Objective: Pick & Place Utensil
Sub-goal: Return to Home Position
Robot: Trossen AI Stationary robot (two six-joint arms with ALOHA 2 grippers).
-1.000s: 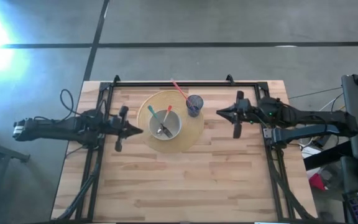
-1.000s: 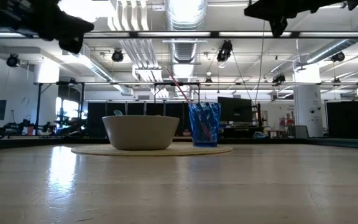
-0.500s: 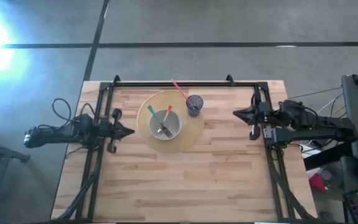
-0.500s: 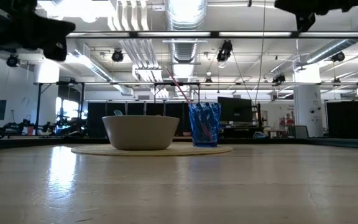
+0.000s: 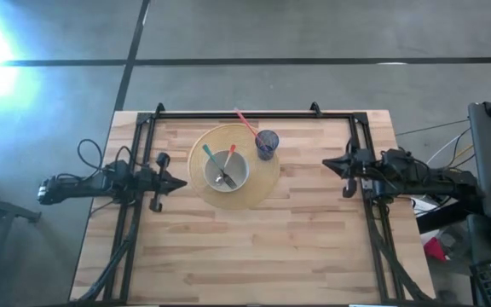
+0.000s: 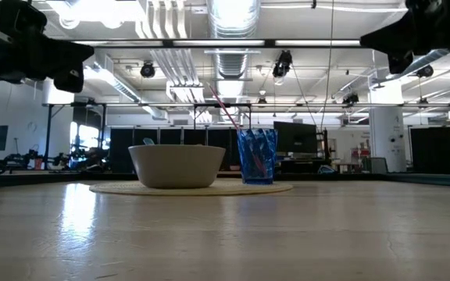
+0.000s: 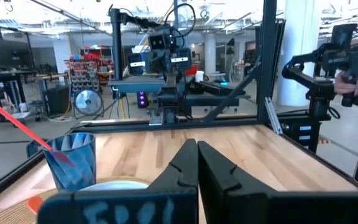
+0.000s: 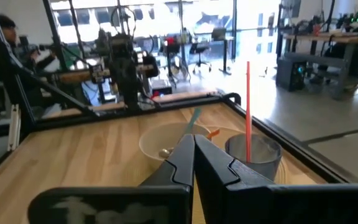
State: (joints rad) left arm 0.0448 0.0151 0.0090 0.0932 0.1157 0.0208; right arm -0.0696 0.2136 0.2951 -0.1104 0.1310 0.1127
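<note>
A white bowl stands on a round tan mat at the table's far middle and holds a spoon with an orange handle and a fork with a teal handle. A blue cup with a red straw stands on the mat's far right part. My left gripper is shut and empty, high over the table's left side. My right gripper is shut and empty, high over the right side. In the low view the bowl and the cup stand side by side.
A black metal frame runs along the table's far, left and right edges. Bare wood fills the near half of the table. In the right wrist view a person shows beyond the table's left side.
Both arms have drawn back from the mat: my left gripper toward the table's left edge, my right gripper toward the right edge. Both stay shut and high. The bowl, utensils and cup have not moved.
</note>
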